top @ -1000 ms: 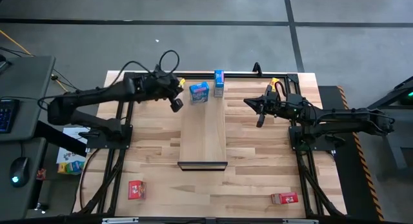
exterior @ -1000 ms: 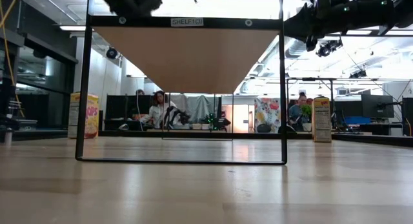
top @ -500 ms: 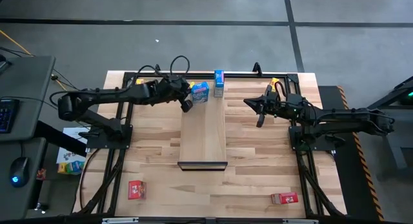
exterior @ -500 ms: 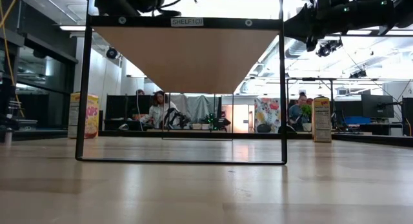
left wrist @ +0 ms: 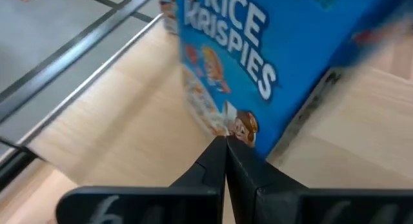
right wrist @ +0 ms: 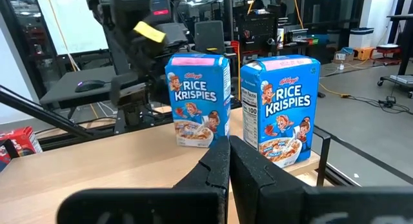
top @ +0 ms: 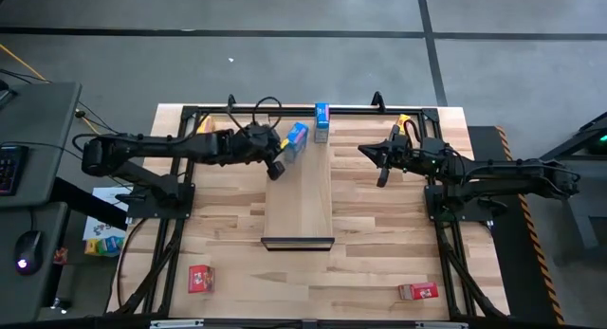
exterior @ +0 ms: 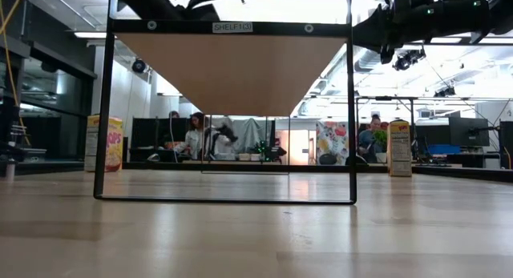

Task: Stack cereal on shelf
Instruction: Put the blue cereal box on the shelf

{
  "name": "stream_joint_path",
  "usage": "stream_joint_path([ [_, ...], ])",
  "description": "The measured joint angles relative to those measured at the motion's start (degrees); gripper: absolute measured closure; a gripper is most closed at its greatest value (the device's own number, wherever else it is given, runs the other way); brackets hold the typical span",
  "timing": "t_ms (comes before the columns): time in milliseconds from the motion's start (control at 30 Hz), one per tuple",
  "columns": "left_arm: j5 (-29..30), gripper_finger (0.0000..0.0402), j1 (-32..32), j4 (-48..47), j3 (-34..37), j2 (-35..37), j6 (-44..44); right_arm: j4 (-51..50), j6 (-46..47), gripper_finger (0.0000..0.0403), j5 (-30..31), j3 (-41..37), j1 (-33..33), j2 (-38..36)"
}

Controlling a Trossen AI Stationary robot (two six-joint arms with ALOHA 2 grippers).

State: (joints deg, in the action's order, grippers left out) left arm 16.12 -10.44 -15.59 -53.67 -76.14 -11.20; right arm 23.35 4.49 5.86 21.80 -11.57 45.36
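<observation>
The shelf (top: 299,201) is a pale plank on a black frame, with its dark lip (top: 298,242) at the near end; the low view shows its underside (exterior: 232,70). Two blue cereal boxes stand upright on its far end: one (top: 296,142) beside my left gripper, also in the right wrist view (right wrist: 197,101), and one (top: 322,122) at the far right corner. My left gripper (top: 277,166) is shut at the first box's base. My right gripper (top: 381,170) is shut and empty, right of the shelf. Two red boxes (top: 200,278) (top: 418,291) lie near the table's near edge. My left gripper's shut fingertips (left wrist: 226,146) meet the blue box's printed front face at its lower edge (left wrist: 242,127), coming slanted down from the table's left. The box stands upright on its base on the shelf's far end. I cannot tell for certain that the tips touch it.
The shelf's black frame (exterior: 103,110) stands on the striped tabletop (top: 218,225). Two yellow boxes show in the low view at the far left (exterior: 104,142) and far right (exterior: 399,148). People sit in the room beyond the table (exterior: 195,134).
My left gripper has gone toward the table's right edge and slightly toward the near edge, along the blue box. The box has turned about on the shelf's far end and now shows narrower from above, still upright.
</observation>
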Motion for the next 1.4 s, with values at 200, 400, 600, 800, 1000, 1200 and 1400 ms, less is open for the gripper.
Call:
stream_joint_path([
  [200,0.0,0.0401,1.9,-0.5,0.0,1.1,-1.5,0.0,0.0,0.0403,0.0,0.0,0.0,0.0],
  [400,1.1,0.0401,4.1,-8.1,-1.8,4.8,-3.7,0.0,0.0,0.0403,0.0,0.0,0.0,0.0],
  [600,-4.3,0.0401,8.6,-7.1,-1.2,6.1,4.2,0.0,0.0,0.0403,0.0,0.0,0.0,0.0],
  [800,-8.8,0.0401,8.6,6.5,6.0,4.5,14.3,0.0,0.2,0.0403,0.0,0.0,0.0,0.0],
  [1000,-12.3,0.0401,3.4,13.4,9.0,4.4,21.2,0.0,0.6,0.0403,0.0,0.0,0.0,0.0],
  [1200,-16.5,0.0401,-2.7,16.0,9.0,3.3,24.3,0.0,0.6,0.0403,0.0,0.0,0.0,0.0],
  [1400,-22.0,0.0401,-6.0,18.9,8.9,2.5,24.9,-0.2,0.6,0.0403,0.0,0.0,0.0,0.0],
])
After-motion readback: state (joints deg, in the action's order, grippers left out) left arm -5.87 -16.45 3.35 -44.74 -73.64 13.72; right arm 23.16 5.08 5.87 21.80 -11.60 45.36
